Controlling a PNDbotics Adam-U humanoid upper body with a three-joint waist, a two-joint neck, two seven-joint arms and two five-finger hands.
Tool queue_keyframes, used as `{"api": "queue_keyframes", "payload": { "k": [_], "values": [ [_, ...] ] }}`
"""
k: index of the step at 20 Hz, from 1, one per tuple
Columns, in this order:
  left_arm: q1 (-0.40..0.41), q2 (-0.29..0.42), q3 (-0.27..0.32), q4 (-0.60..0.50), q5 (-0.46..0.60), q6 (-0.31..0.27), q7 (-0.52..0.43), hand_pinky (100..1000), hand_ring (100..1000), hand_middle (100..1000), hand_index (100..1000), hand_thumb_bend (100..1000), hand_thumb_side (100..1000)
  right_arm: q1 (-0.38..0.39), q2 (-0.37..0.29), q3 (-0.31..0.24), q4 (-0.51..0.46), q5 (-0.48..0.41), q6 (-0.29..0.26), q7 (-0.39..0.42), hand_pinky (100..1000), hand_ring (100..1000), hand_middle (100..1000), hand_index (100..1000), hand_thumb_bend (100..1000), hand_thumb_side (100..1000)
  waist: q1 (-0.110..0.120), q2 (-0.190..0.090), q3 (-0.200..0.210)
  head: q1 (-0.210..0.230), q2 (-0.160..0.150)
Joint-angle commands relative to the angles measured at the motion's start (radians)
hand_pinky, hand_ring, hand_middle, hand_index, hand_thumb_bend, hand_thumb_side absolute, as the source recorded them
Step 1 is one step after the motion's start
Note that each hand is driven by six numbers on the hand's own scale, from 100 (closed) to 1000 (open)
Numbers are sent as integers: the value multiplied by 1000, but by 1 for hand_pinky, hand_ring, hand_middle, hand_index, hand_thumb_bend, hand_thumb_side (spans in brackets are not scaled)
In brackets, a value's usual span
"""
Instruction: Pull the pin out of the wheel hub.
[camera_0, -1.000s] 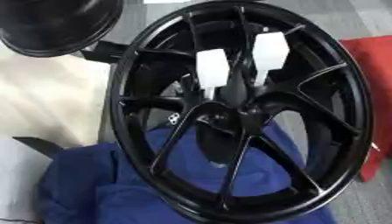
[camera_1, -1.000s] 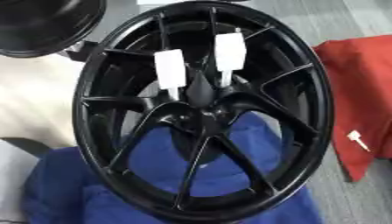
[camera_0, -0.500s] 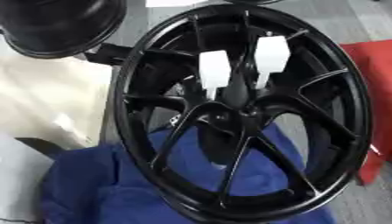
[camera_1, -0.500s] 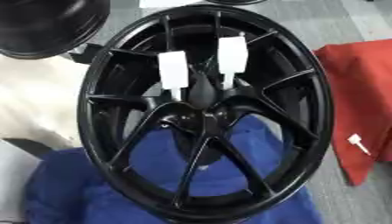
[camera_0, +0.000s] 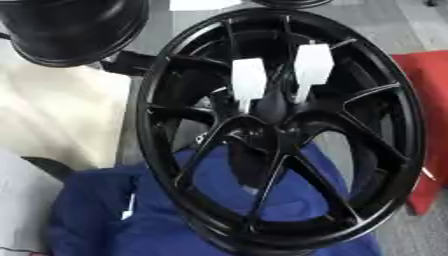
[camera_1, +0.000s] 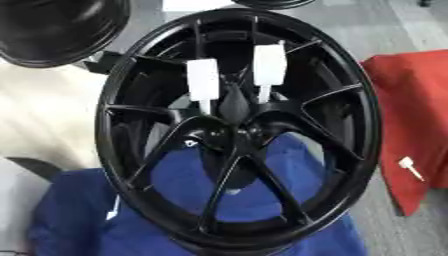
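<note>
Left eye view: two white pins (camera_0: 248, 80) stand in the wheel hub (camera_0: 262, 125); no fingers visible.

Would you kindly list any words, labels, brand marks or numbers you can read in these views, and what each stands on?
None can be read.
Black wheel: a small pale mark beside the hub, too blurred to read.
Two white pins: blank.
Blue cloth and red cloth: no lettering visible.
</note>
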Motion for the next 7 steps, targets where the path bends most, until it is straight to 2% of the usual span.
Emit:
{"api": "queue_keyframes", "payload": {
  "k": [1, 4, 7],
  "values": [
    [14, 10, 20, -115, 58, 24, 156, 769, 726, 649, 729, 372, 418, -16, -16, -14, -21, 1, -2, 0, 729, 569, 618, 738, 100, 787, -5, -31, 6, -2, 4],
    [62, -39, 14, -244, 94, 67, 298, 765, 726, 655, 735, 372, 420, -22, -15, -15, -25, 2, -3, 2, 729, 570, 618, 737, 100, 783, -12, -32, 11, -2, 4],
    [123, -116, 7, -385, 103, 108, 393, 762, 724, 655, 736, 374, 427, -29, -11, -14, -29, 1, -3, 5, 730, 571, 618, 737, 100, 783, -18, -33, 11, -1, 2]
  ]
}}
